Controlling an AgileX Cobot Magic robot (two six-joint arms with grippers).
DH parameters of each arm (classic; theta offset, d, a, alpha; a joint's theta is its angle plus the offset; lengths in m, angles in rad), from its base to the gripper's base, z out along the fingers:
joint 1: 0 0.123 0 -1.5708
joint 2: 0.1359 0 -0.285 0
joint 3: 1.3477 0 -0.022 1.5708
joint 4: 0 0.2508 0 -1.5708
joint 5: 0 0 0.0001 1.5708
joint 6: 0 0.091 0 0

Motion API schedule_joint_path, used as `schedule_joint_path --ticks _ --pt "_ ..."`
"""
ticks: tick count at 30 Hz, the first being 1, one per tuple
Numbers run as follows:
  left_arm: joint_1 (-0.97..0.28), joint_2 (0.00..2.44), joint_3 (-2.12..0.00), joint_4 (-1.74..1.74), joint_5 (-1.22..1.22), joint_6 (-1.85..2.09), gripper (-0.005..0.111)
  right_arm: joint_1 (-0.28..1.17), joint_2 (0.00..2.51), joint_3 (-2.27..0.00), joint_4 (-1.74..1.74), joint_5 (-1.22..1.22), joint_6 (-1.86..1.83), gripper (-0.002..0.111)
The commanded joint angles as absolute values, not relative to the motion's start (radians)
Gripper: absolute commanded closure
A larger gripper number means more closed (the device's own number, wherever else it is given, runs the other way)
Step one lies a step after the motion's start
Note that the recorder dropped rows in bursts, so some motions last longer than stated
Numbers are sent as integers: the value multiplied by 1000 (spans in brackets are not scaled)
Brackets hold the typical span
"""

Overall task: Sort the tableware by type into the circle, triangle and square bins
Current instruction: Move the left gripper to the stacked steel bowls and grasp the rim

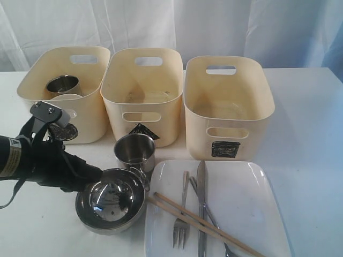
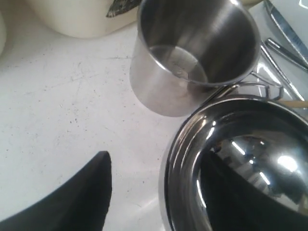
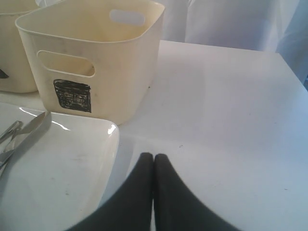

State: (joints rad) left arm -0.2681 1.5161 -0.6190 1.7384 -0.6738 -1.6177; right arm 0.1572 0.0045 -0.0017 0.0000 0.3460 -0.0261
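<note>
Steel bowl (image 1: 110, 201), mirror-bright inside, L hand (image 2: 156, 161) splayed wide astride rim, R hand (image 3: 154, 161) clenched, empty

A polished round steel bowl (image 2: 269, 144) fills the lower corner, its rim mirror-bright. The left gripper (image 2: 155, 163) stands wide apart astride that rim: one of the black fingers (image 2: 86, 192) is outside over the speckled white table (image 2: 62, 106), the other shows as a dark shape inside the bowl. Whether either touches the steel cannot be told. Just beyond the bowl stands an upright, empty cylindrical steel mug (image 2: 187, 57), its wire handle (image 2: 255, 86) next to the bowl's rim. Behind it is a cream plastic tub (image 2: 77, 19) bearing a black scribbled mark (image 2: 122, 7). A flat steel knife (image 2: 288, 29), a slimmer steel handle (image 2: 284, 50) and a wooden chopstick tip (image 2: 296, 103) lie at the edge.
</note>
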Motion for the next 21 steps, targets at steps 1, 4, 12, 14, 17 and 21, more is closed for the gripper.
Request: schedule_joint_path --ticks 1,4,12,14,17,21 --pt "-273 1556 -611 1744 -677 -1624 48 150 0 0 0 342 -23 108" --pt "-273 1568 -611 1744 -692 -1624 48 150 0 0 0 342 -23 108" --pt "-273 1587 -611 1744 -683 -1667 48 150 0 0 0 342 -23 108" --pt "-273 1596 -611 1744 -681 -1670 48 150 0 0 0 342 -23 108" --pt "-273 1614 -611 1744 -681 -1670 49 150 0 0 0 342 -23 108" --pt "-273 1624 -613 1744 -681 -1670 64 150 0 0 0 342 -23 108"
